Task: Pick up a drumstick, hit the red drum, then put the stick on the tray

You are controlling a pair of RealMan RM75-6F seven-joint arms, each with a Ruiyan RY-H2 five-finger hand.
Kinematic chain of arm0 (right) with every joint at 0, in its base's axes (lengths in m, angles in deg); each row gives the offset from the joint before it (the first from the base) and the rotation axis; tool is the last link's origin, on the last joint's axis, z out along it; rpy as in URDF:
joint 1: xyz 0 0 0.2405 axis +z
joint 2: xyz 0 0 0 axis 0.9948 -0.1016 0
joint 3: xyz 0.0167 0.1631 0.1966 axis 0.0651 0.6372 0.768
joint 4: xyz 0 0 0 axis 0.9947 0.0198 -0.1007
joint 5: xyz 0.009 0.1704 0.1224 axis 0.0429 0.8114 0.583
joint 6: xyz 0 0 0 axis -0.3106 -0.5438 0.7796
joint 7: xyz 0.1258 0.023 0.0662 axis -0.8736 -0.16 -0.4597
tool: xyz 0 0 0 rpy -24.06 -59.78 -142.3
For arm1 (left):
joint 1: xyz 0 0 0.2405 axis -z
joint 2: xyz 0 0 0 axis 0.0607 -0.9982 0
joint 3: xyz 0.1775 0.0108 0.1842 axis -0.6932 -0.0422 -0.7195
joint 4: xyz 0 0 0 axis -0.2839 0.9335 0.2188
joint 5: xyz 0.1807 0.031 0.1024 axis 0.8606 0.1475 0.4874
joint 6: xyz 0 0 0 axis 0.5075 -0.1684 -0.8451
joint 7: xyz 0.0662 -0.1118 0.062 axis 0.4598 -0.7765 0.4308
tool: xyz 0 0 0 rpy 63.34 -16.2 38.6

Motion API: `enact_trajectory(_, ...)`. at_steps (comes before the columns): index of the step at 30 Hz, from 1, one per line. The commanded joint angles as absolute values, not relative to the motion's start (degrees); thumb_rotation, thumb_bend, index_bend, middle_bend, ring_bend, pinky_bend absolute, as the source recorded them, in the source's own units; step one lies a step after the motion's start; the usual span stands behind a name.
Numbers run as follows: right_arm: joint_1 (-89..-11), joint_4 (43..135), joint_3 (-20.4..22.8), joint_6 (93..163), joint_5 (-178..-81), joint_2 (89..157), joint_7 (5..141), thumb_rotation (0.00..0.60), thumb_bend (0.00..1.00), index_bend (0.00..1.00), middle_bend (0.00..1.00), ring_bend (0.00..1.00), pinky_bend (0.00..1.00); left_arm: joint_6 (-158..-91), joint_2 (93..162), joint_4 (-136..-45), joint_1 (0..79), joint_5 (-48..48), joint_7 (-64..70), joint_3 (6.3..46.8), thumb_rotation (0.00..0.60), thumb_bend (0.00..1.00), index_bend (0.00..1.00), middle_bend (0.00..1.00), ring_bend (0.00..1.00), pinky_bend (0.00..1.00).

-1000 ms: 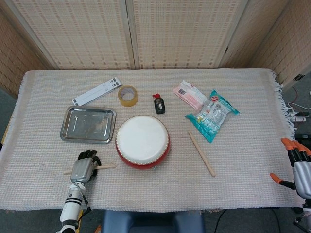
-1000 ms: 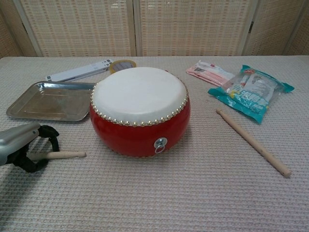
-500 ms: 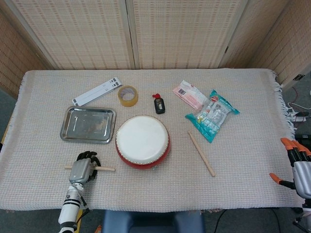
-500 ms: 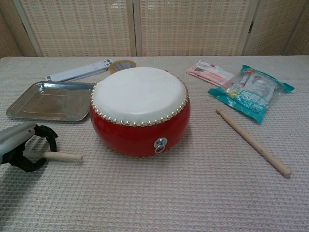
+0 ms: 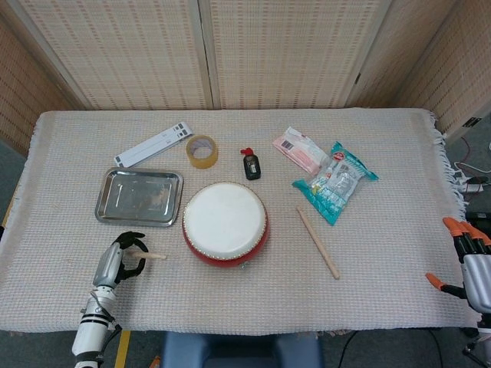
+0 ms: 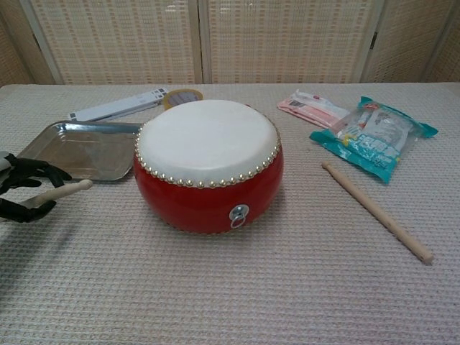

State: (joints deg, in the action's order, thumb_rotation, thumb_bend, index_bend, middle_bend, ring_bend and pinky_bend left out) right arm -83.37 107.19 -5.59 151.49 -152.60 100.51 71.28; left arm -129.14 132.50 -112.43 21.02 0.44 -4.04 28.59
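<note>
The robot's left hand (image 5: 113,263) gripped a light, rigid wooden drumstick (image 5: 151,256) around its middle, tip aimed at the red drum (image 5: 225,223) just beyond, the tray (image 5: 103,201) ahead, while the idle right hand (image 5: 474,261) hung with fingers apart, holding nothing

Staged lab tabletop, woven cloth (image 5: 383,291) over table; rattan screens (image 5: 284,54) behind; assorted props scattered
</note>
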Motion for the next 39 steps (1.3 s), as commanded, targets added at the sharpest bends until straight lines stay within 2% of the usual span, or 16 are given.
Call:
enact_trajectory(1, -83.36, 107.9, -5.31, 151.48, -152.11, 100.1, 71.65, 0.6, 0.09, 0.01, 0.09, 0.01, 0.16, -126.38, 128.84, -113.16, 19.06, 3.91, -15.19, 30.29, 0.6, 0.4, 0.56, 0.24, 0.1, 0.12)
enact_trajectory(8, -83.55, 109.06, -4.67, 152.49, -151.83, 99.03, 73.15, 0.6, 0.09, 0.01, 0.09, 0.01, 0.16, -122.47, 127.37, -111.71, 18.29, 6.63, -30.45, 31.0, 0.6, 0.4, 0.57, 0.27, 0.12, 0.15)
enact_trajectory(15, -83.65, 109.5, -4.71, 152.35, -151.48, 98.98, 73.6, 0.6, 0.09, 0.02, 0.09, 0.01, 0.16, -113.98, 123.49, -112.14, 18.46, 7.71, -49.89, 32.63, 0.6, 0.4, 0.57, 0.28, 0.14, 0.16)
enact_trajectory(31, -84.04, 110.13, -4.55, 153.17, -151.57, 98.68, 74.17, 0.6, 0.09, 0.02, 0.09, 0.01, 0.16, -106.29, 119.52, -107.97, 19.84, 15.84, -79.48, 32.68, 0.6, 0.41, 0.57, 0.29, 0.16, 0.18)
enact_trajectory(39, -83.88, 110.2, -4.57, 152.66, -151.33, 98.83, 74.35, 0.6, 0.09, 0.02, 0.09, 0.01, 0.16, -105.8, 119.82, -104.15, 20.67, 18.31, -91.97, 32.11, 0.6, 0.41, 0.57, 0.31, 0.18, 0.19)
